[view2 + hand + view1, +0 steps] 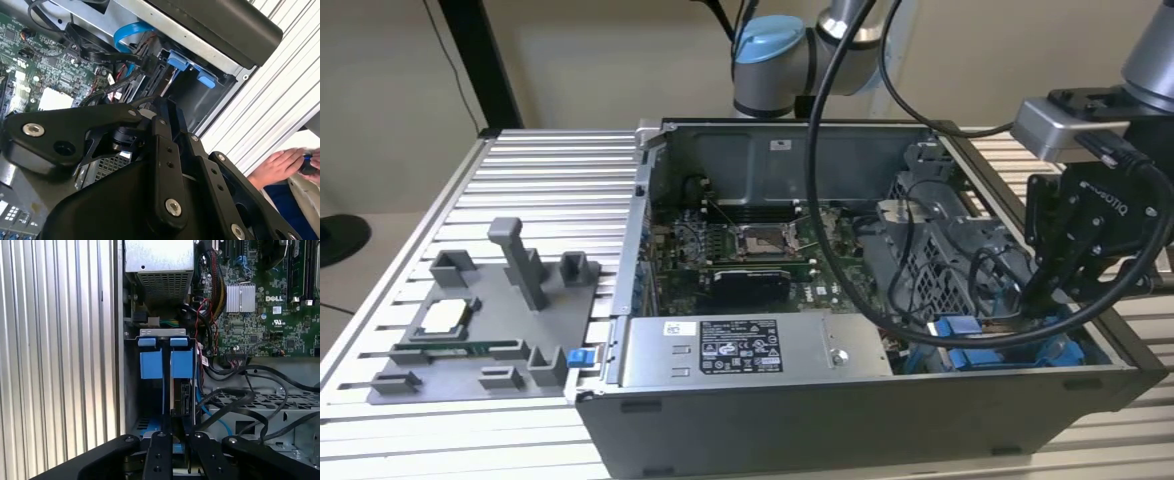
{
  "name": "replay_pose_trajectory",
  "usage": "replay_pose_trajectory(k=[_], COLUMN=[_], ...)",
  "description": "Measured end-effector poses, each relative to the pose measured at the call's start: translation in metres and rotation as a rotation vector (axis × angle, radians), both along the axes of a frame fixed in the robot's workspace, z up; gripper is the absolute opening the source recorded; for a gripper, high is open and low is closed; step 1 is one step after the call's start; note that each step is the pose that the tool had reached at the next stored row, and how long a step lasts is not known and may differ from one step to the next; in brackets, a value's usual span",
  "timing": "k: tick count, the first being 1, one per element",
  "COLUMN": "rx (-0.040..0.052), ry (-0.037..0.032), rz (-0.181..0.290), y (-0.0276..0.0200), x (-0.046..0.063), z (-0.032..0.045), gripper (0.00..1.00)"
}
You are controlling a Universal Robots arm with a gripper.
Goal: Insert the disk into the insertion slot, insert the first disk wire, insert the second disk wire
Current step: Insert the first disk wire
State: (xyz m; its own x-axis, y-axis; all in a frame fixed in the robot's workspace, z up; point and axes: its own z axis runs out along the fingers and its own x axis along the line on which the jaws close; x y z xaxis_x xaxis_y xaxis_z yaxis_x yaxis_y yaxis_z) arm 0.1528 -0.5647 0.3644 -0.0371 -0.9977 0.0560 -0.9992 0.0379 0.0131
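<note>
**Computer case** [854, 420], one, open-topped, standing on the ribbed metal table [547, 160]. Contents:
- motherboard [734, 250], one, on the case floor, with one silver finned heat sink [241, 297]
- grey metal box [734, 350] with a sticker, one, along the near wall
- insertion slot [300, 402], one, perforated grey metal, at the exterior view's right end of the case
- the disk [180, 365], one, seated edge-on in the insertion slot, with its blue carrier facing out
- blue tabs, two [146, 342] [178, 342], side by side at the carrier's outer end
- black cables [235, 402], several, looping over the perforated metal beside the disk
- blue flat cable [125, 32], one, curving near the blue tabs

**Fixture tray** [587, 330], one, grey plastic with upright posts, on the table at the exterior view's left of the case. Contents:
- square processor chip [443, 315], one
- memory stick [454, 348], one, standing on its long edge in holders just beside the chip

**Claw** [175, 427], one, lowered into the case over the disk and among the cables. Its fingers [159, 455] are drawn narrow. Whether anything is pinched between them cannot be told.

**Person's hand** [280, 165], one, beyond the table edge, well apart from the case.
</note>
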Motion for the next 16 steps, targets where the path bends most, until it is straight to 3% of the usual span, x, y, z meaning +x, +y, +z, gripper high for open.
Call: replay_pose_trajectory(k=[12,14,16], rx=[0.0003,0.0044,0.0152], ry=[0.0,-0.0009,-0.0035], rz=[0.0,0.0,0.0], y=[0.0,-0.0001,0.0], x=[0.0,0.0,0.0], z=[-0.001,-0.0016,-0.0023], gripper=[0.0,0.0,0.0])
